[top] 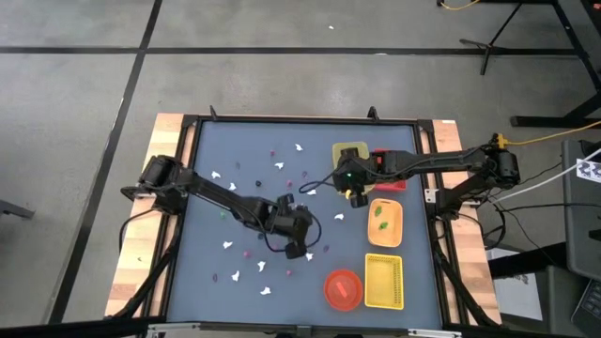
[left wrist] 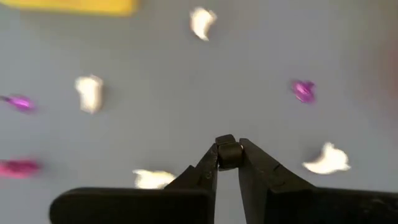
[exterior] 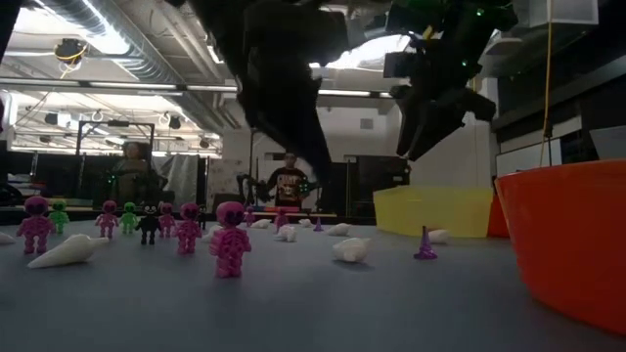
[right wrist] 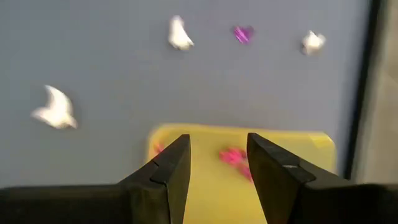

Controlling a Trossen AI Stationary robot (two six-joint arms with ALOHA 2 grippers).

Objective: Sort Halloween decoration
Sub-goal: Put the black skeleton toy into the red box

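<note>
Left end effector (left wrist: pixel 227 152) sits pinched shut on a small dark piece (left wrist: pixel 227 151), low over the middle of my desk (top: pixel 244 141). Around it I see most of the Halloween decoration (top: pixel 230 246) unsorted: glossy white ghost shapes and knobbly pink figures (exterior: pixel 229 238) scattered on the matte grey top. Farther off, my right end effector (right wrist: pixel 217 155) hangs open and empty above the yellow tray (right wrist: pixel 311 149), where a few pink bits (right wrist: pixel 231 155) lie. I judge sorting barely started.
</note>
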